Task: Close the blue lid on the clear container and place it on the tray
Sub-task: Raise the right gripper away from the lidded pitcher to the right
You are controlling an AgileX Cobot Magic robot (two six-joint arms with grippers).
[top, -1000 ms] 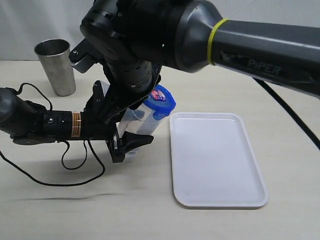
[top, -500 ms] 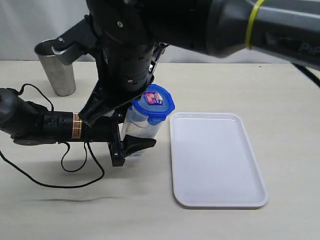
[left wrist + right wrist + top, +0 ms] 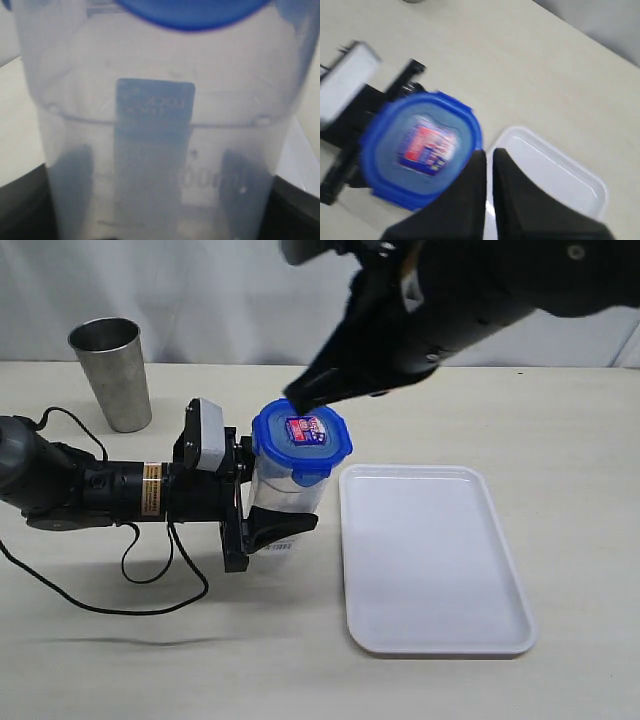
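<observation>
1. The left claw [image 3: 272,512] grips the clear container [image 3: 285,490] low on its walls. The container is upright above the tabletop [image 3: 150,660], at 10 o'clock of the tray [image 3: 430,570] and just beside its rim.
2. The blue lid [image 3: 301,445] sits on top. Its red-and-white sticker [image 3: 306,430] carries print too blurred to read.
3. The right claw [image 3: 488,159] hovers over the lid's edge — fingers pressed together, holding nothing.
4. A faint moulded mark on the container wall reads roughly "00m".
5. A steel tumbler [image 3: 112,370] stands at the container's 10 o'clock, well apart.
</observation>
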